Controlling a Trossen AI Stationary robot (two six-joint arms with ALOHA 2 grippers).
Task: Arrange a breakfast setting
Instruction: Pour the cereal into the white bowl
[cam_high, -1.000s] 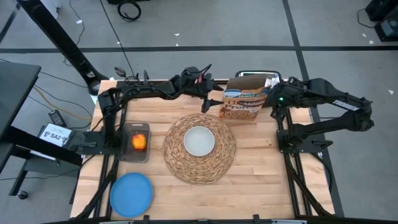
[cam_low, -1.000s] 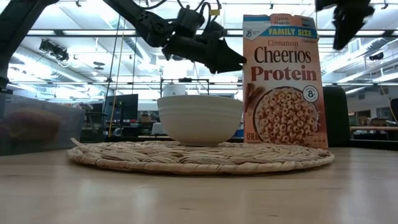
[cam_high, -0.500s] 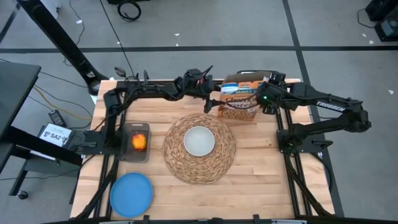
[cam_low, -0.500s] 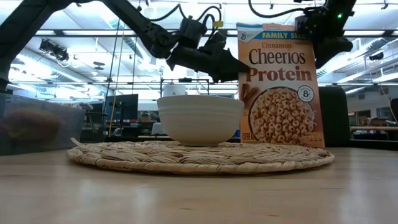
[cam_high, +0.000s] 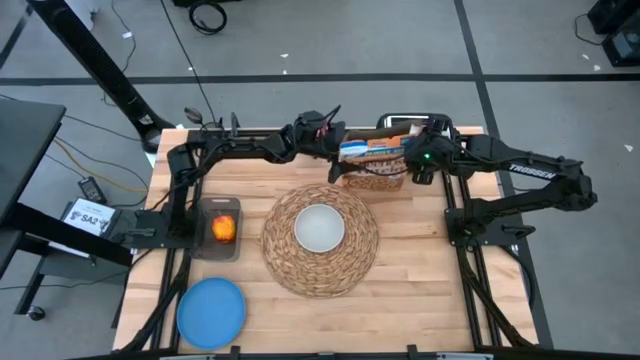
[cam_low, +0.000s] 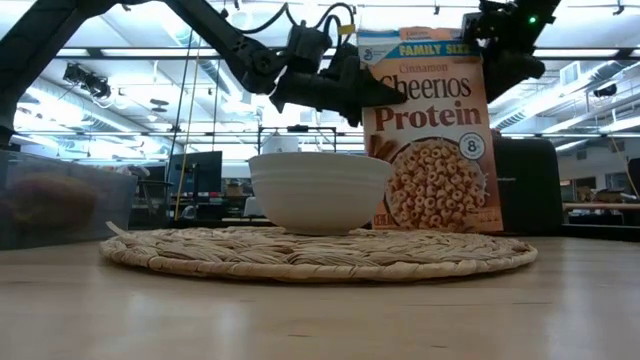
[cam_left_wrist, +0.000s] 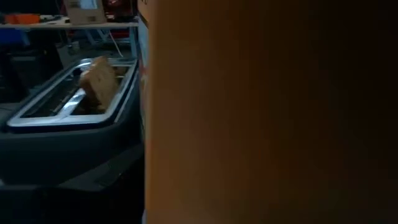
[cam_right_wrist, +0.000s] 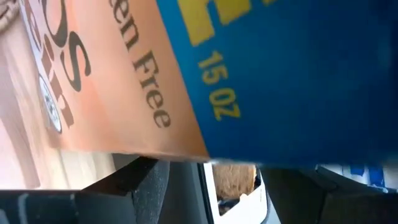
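The orange cereal box (cam_high: 372, 162) (cam_low: 430, 130) stands tilted behind the round straw placemat (cam_high: 320, 262), which carries the white bowl (cam_high: 320, 227) (cam_low: 320, 190). My right gripper (cam_high: 420, 160) (cam_low: 505, 55) is part open at the box's top right corner. My left gripper (cam_high: 335, 160) (cam_low: 375, 95) is open at the box's left edge, with one finger in front of the front face; whether it touches I cannot tell. The red apple (cam_high: 222, 228) lies in a clear tub. The blue plate (cam_high: 211, 310) lies near left. The toast (cam_left_wrist: 99, 81) sticks out of the toaster. The cup and spoon are out of view. My right gripper pushes the cereal box at its top right corner (cam_low: 480, 62), coming from above and from the table's right. The box fills most of the wrist view; the fingers show apart at the bottom. The box leans with its top toward the table's left; whether its bottom is off the table I cannot tell.
The black toaster (cam_high: 415, 122) (cam_left_wrist: 68, 124) stands at the far edge right behind the box. The clear tub (cam_high: 220, 230) (cam_low: 60, 205) sits left of the placemat. Bare wood lies to the right of the placemat and along the near edge.
My right gripper has come from the right onto the box's top right corner and gone toward the table's left with it. The box has shifted left and tipped, its top leaning left, until its left edge reached my left gripper.
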